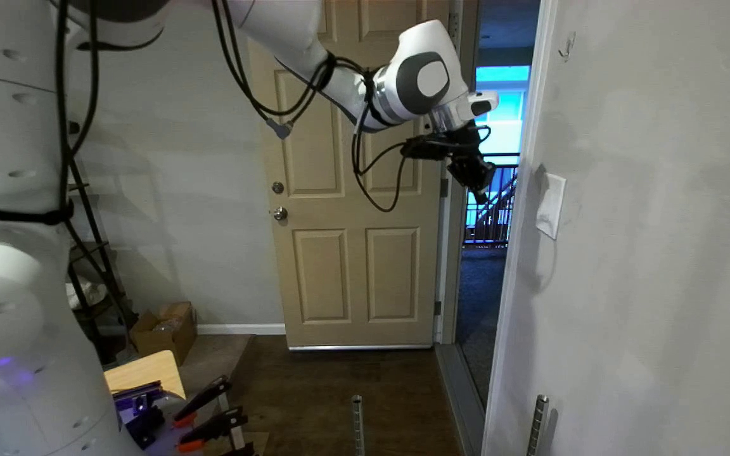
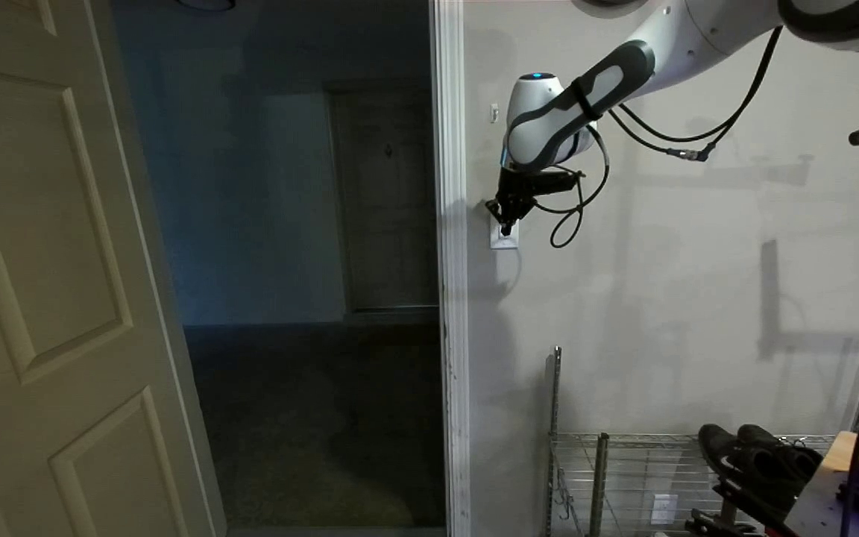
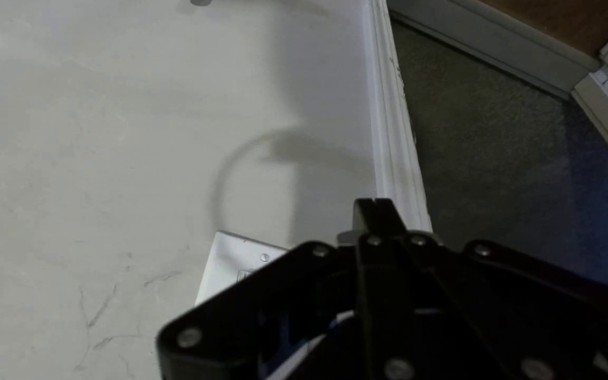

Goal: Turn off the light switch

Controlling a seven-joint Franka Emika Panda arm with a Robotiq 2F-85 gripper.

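Note:
The light switch is on a white wall plate [image 1: 550, 206] beside the doorway. In an exterior view the plate [image 2: 504, 243] is partly covered by my gripper [image 2: 505, 230]. In the wrist view a corner of the plate [image 3: 227, 264] shows with a screw and part of the switch outline; my gripper hides the rest. My black gripper [image 3: 373, 201] is shut, its fingertips together with nothing between them. In an exterior view the gripper [image 1: 481, 197] points down, apart from the wall, to the left of the plate. The position of the switch lever cannot be told.
White door trim [image 2: 452, 268] runs upright close to the gripper. A tan door [image 1: 352, 209] stands beside the open doorway. A small hook [image 1: 566, 47] is on the wall. Below are metal shelf posts [image 1: 537, 424], a wire shelf [image 2: 638, 444] and black shoes [image 2: 757, 455]. Cables [image 1: 365, 177] hang from the arm.

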